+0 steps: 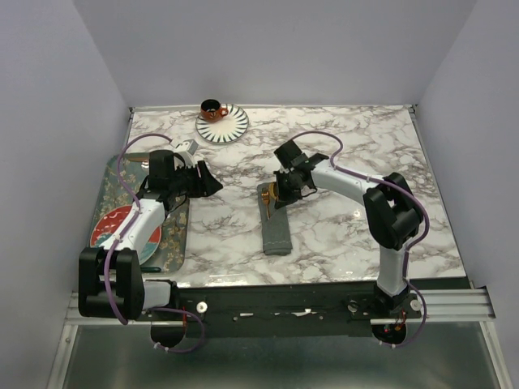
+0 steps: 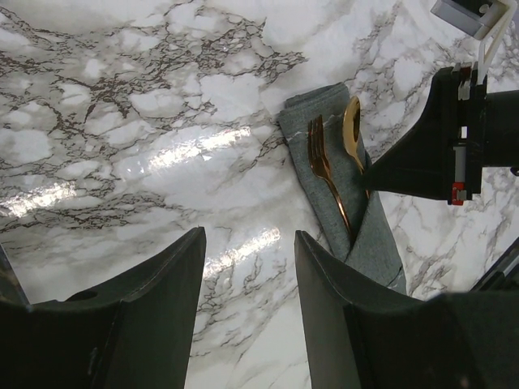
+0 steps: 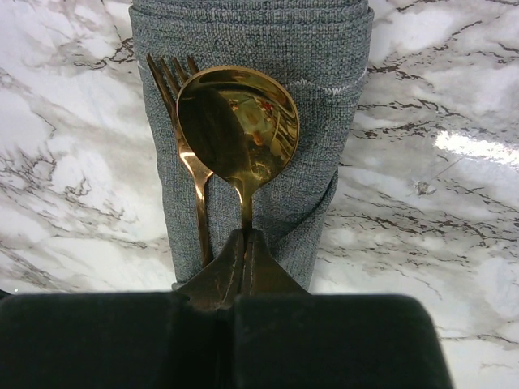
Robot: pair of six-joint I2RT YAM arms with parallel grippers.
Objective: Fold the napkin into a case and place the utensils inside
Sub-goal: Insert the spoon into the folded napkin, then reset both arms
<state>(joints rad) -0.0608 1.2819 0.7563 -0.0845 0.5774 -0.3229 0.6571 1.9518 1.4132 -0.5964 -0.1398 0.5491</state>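
Note:
The dark grey napkin, folded into a long narrow case (image 1: 276, 229), lies mid-table. It also shows in the right wrist view (image 3: 324, 162) and the left wrist view (image 2: 375, 247). A gold fork (image 3: 185, 150) lies on it with its handle tucked under a fold. My right gripper (image 3: 246, 241) is shut on the handle of a gold spoon (image 3: 239, 121), whose bowl rests on the case beside the fork. In the top view the right gripper (image 1: 276, 194) is over the case's far end. My left gripper (image 2: 250, 235) is open and empty above bare marble, left of the case.
An orange cup on a striped saucer (image 1: 231, 128) stands at the back. A patterned tray (image 1: 175, 243) with a red plate (image 1: 105, 227) lies at the left under my left arm. White walls close in the table.

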